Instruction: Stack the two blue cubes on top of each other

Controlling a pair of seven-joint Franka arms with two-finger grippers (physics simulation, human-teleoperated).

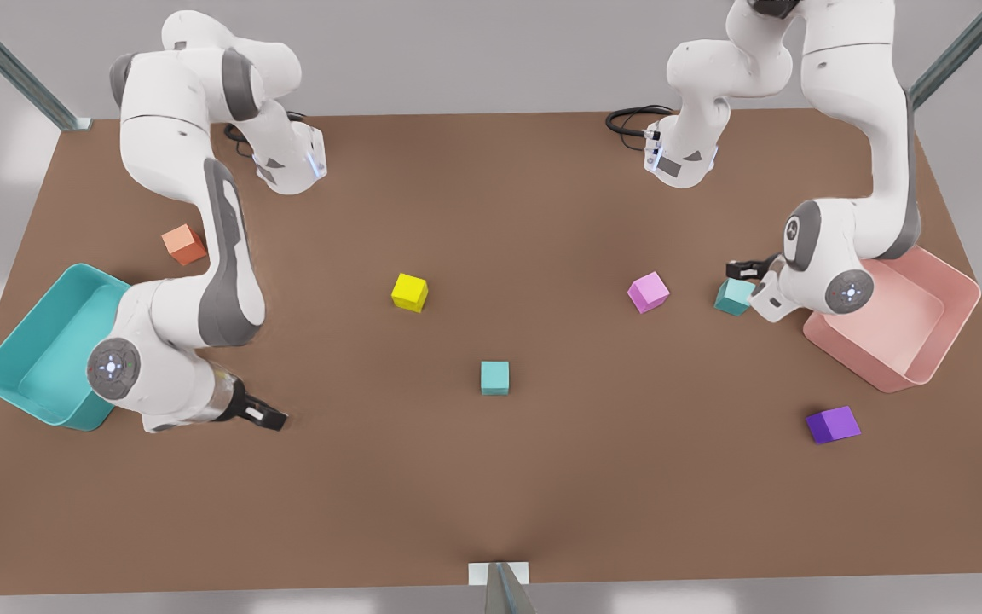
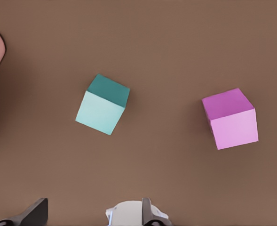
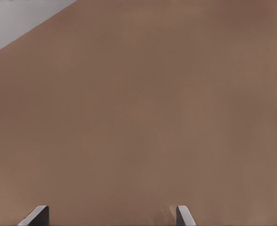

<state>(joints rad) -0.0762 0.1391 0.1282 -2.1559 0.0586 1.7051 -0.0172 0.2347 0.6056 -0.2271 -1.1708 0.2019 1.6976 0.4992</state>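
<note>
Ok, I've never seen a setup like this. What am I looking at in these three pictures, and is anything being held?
These are simulator renders of two white robot arms, each ending in a two-finger gripper, on a brown table. The front view looks down over the whole scene. The other two pictures come from cameras on the arms' wrists.

The left gripper is at the front view's right, open, close to one blue cube by the pink bin. Its wrist camera sees that cube and the pink cube.

The right gripper waits open over bare table beside the teal bin.

The second blue cube sits mid-table. Yellow, orange and purple cubes lie around. Nothing is held.
</note>
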